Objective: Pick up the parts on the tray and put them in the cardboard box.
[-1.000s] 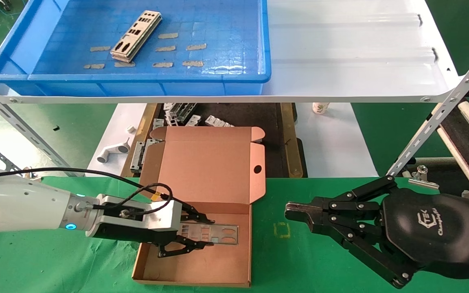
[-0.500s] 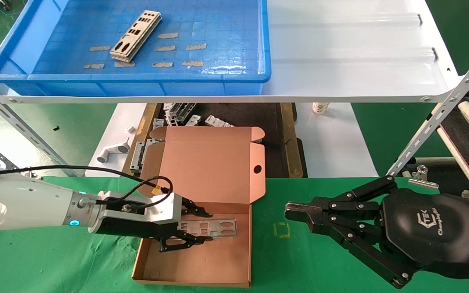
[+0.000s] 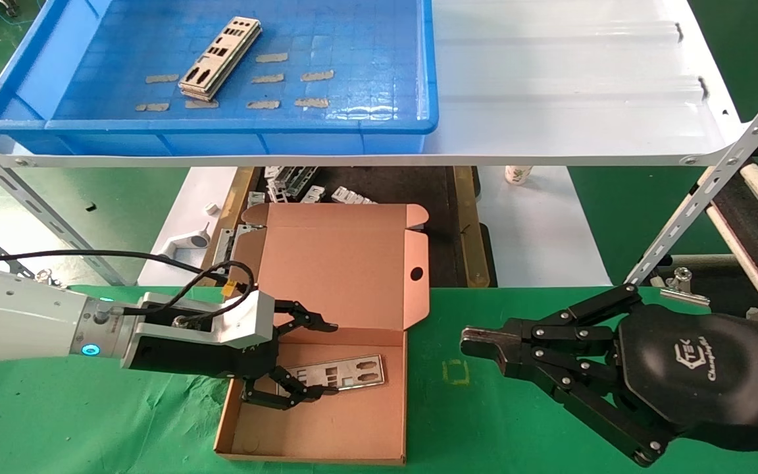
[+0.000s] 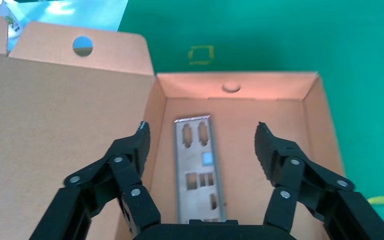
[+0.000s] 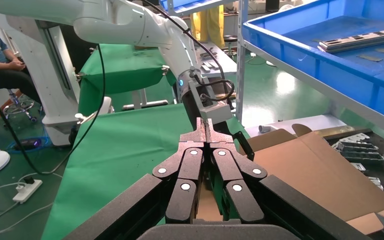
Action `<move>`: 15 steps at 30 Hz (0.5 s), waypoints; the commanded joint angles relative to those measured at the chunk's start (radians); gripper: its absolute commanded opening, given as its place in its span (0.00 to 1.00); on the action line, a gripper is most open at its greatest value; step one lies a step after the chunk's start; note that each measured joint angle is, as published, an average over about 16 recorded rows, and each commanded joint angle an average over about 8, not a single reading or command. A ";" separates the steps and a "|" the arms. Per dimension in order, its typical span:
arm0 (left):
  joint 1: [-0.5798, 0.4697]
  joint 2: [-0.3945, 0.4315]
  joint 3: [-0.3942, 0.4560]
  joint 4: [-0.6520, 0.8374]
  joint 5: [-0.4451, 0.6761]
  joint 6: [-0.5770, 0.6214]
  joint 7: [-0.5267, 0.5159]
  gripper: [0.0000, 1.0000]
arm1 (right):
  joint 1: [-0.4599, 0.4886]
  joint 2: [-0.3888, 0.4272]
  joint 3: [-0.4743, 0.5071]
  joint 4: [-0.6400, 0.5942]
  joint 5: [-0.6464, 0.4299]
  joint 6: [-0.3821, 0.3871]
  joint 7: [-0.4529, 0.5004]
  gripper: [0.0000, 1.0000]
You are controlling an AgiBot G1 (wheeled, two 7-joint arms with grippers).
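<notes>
The left gripper point(image 3: 316, 359) is low in the frame, left of the middle, over the left side of the box point(image 3: 353, 421). Its jaws are spread wide and hold nothing. One part point(image 3: 346, 374) lies flat on the floor of the box. It sits between the two fingers but touches neither one. In the left wrist view the part point(image 4: 199, 165) runs straight up the middle of the gap, with one black finger point(image 4: 140, 142) on one side and the other well off on the other side. The box lid point(image 3: 336, 263) is open and leans back, with a round hole point(image 3: 416, 273) near its right edge.

More parts sit in a small stack point(image 3: 220, 58) in the tray point(image 3: 56, 66), at the upper left of the frame. The stack lies slanted, with bits of tan tape point(image 3: 272, 79) near it. The tray rests on a white shelf point(image 3: 570, 85).

The right gripper point(image 3: 474, 342) sits at the lower right, over the green cloth point(image 3: 471, 421). Its jaws are pressed together and hold nothing.
</notes>
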 commanded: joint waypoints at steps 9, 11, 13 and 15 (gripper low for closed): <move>0.075 -0.071 -0.090 -0.160 -0.069 0.009 -0.115 1.00 | 0.000 0.000 0.000 0.000 0.000 0.000 0.000 1.00; 0.091 -0.087 -0.110 -0.196 -0.084 0.010 -0.141 1.00 | 0.000 0.000 0.000 0.000 0.000 0.000 0.000 1.00; 0.108 -0.103 -0.129 -0.232 -0.099 0.011 -0.166 1.00 | 0.000 0.000 0.000 0.000 0.000 0.000 0.000 1.00; 0.124 -0.118 -0.148 -0.267 -0.113 0.013 -0.191 1.00 | 0.000 0.000 0.000 0.000 0.000 0.000 0.000 1.00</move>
